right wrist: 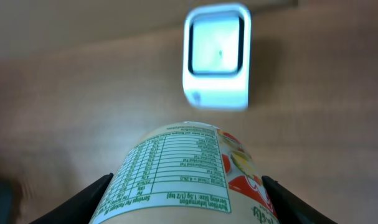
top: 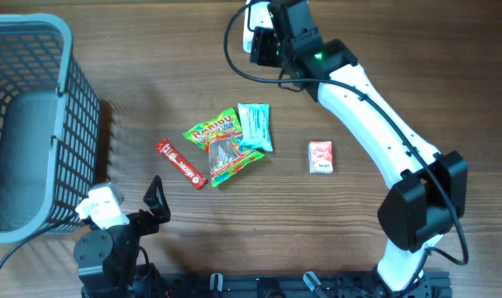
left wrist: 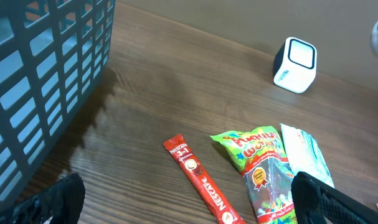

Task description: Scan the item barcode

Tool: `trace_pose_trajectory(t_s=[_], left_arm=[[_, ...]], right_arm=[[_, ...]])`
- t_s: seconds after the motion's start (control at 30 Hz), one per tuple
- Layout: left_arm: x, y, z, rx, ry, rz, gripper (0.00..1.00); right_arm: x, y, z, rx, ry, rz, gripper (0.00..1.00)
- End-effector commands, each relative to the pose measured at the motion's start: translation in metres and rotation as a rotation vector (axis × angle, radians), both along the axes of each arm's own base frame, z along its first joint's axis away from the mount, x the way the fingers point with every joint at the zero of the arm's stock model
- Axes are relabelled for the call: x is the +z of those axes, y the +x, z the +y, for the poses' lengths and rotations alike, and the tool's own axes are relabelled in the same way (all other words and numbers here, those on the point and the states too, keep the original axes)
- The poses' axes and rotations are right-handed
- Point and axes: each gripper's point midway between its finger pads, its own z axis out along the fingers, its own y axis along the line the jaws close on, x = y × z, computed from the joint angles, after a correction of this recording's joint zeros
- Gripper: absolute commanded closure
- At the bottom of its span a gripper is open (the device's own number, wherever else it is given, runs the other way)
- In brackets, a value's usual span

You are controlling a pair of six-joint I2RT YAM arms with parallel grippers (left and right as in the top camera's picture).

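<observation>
Right claw: The right gripper (right wrist: 189, 208) pinches a round-sided labelled container (right wrist: 176, 162), with one black finger pressed to each flank of the label.
Item for scanning: The labelled container is held above the wooden table (top: 151, 66) at its far edge. Its nutrition table is turned up toward the wrist camera and its far end points at the scanner (right wrist: 217, 56). Whether a barcode faces the window cannot be told.
Scanner: A white, boxy unit with a dark-rimmed window stands on the table just beyond the container, apart from it.
Inside the held container: Only the printed wall shows, green and white with red and yellow at one side. What it holds cannot be told.
Basket: A grey-blue mesh basket (top: 64, 91) sits at the left edge of the table, its top open. From overhead, its mesh walls and a grey floor show inside.
Left claw: The left gripper (left wrist: 198, 199) is spread wide and grips nothing. It sits well above the table near the basket's near corner, facing the loose packets.
Loose goods: Four packets lie on the table outside the basket, between it and the right arm. The red Nescafé stick (top: 181, 163) lies nearest the basket. A Haribo bag (top: 217, 141) lies beside it, and a teal packet (top: 255, 126) touches the bag's right side. A small red packet (top: 320, 156) lies apart, further right.
</observation>
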Motion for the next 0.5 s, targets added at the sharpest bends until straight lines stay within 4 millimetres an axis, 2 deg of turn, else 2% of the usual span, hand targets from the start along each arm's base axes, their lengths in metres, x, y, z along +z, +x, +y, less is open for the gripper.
trace_pose_trajectory(t_s=[0.0,0.1,0.3,0.47], left_arm=[[0.0,0.0,0.001,-0.001,0.019,-0.003,0.0],[0.0,0.0,0.001,-0.001,0.018,-0.003,0.0],[0.0,0.0,0.001,-0.001,0.019,-0.003,0.0],[0.0,0.0,0.001,-0.001,0.019,-0.003,0.0]], right_arm=[[-0.009,0.028,-0.003,-0.015,-0.096,-0.098,0.46],[-0.014,0.05,0.006,0.011,-0.125,-0.183,0.43],[-0.013,0.088,0.019,0.043,-0.179,-0.381,0.43],[-0.032,0.119,0.017,-0.019,-0.262,-0.533,0.44]])
